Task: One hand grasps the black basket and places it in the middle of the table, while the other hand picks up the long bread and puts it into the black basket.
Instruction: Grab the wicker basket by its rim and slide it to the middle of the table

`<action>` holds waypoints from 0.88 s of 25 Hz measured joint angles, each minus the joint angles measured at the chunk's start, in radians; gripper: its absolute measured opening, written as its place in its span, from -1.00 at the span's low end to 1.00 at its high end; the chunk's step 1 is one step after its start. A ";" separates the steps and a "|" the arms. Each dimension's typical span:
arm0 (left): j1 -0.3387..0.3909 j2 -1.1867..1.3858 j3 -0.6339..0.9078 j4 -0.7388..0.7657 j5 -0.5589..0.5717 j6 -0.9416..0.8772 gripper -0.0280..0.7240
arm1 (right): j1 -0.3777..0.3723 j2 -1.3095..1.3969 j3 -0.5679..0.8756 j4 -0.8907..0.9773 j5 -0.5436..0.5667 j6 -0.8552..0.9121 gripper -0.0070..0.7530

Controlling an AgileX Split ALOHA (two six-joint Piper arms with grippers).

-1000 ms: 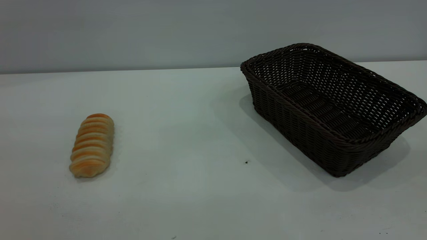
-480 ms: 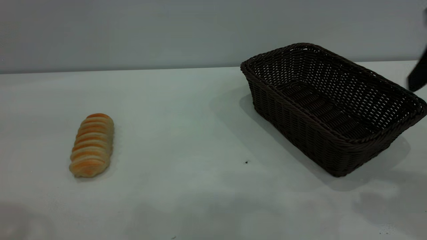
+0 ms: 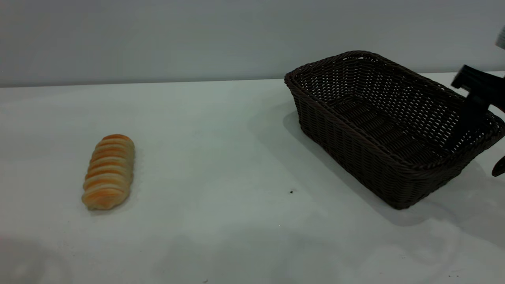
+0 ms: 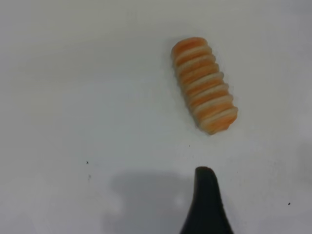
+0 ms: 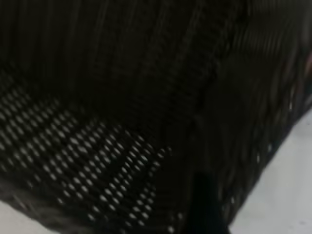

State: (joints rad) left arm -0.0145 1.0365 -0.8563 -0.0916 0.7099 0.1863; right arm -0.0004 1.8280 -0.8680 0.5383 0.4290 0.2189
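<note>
The long bread [image 3: 108,171] lies on the white table [image 3: 221,157] at the left; it also shows in the left wrist view [image 4: 204,85]. The black basket [image 3: 388,126] stands at the right, empty. My right gripper [image 3: 486,140] is open at the basket's right end: one finger [image 3: 472,112] hangs inside the end wall and the other tip [image 3: 498,167] is outside it. The right wrist view is filled by basket weave [image 5: 97,146], with one finger [image 5: 204,209] against the wall. My left gripper [image 4: 243,214] is open above the table a short way from the bread, touching nothing; one finger [image 4: 206,200] shows.
A grey wall runs behind the table's far edge. A small dark speck [image 3: 291,192] lies on the table in front of the basket. Soft arm shadows fall on the table's front left corner [image 3: 23,260].
My right gripper has come in from the right edge and dropped onto the basket's right end. An arm shadow has appeared at the front left. Bread and basket have not moved.
</note>
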 joint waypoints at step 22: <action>0.000 0.000 0.000 -0.002 -0.021 0.002 0.64 | -0.019 0.208 -0.051 0.338 -0.100 -0.206 -0.75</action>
State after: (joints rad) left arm -0.0145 1.0365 -0.8563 -0.0936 0.6890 0.1883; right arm -0.0193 2.0355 -0.9186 0.8759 0.3288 0.0132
